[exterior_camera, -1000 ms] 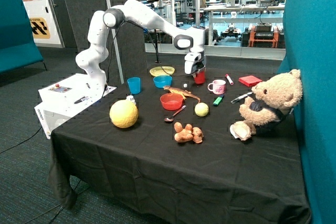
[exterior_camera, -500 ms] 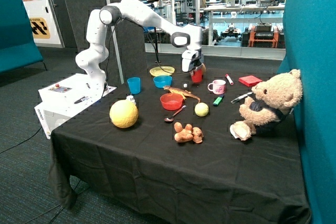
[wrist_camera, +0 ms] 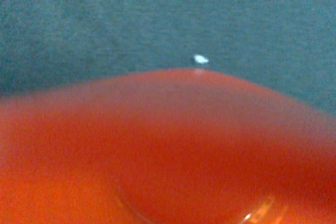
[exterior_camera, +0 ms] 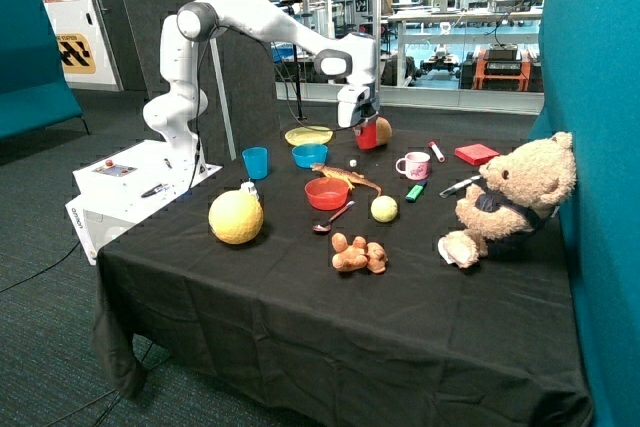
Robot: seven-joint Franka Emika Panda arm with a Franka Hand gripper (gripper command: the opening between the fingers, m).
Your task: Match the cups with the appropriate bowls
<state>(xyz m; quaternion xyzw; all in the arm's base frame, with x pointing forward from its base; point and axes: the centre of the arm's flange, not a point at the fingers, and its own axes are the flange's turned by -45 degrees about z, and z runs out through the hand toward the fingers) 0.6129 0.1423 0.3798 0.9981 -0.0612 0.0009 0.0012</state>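
Observation:
My gripper (exterior_camera: 362, 127) is shut on the red cup (exterior_camera: 368, 137) and holds it lifted above the back of the table, between the flat yellow bowl (exterior_camera: 308, 135) and the pink mug (exterior_camera: 413, 165). In the wrist view the red cup (wrist_camera: 168, 150) fills the lower half, with dark cloth beyond it. The red bowl (exterior_camera: 327, 193) sits mid-table, in front of the held cup. The blue bowl (exterior_camera: 309, 155) lies behind the red bowl. Beside the blue bowl, toward the arm's base, stands the blue cup (exterior_camera: 255, 162).
A toy lizard (exterior_camera: 345, 176) lies between the bowls, and a spoon (exterior_camera: 331, 219) is in front of the red bowl. A big yellow ball (exterior_camera: 236, 217), a small ball (exterior_camera: 384, 209), a brown toy (exterior_camera: 357, 254), a teddy bear (exterior_camera: 510, 197) and a red block (exterior_camera: 476, 154) also stand on the cloth.
The gripper has lifted the red cup off the table and carried it up and toward the yellow bowl's side.

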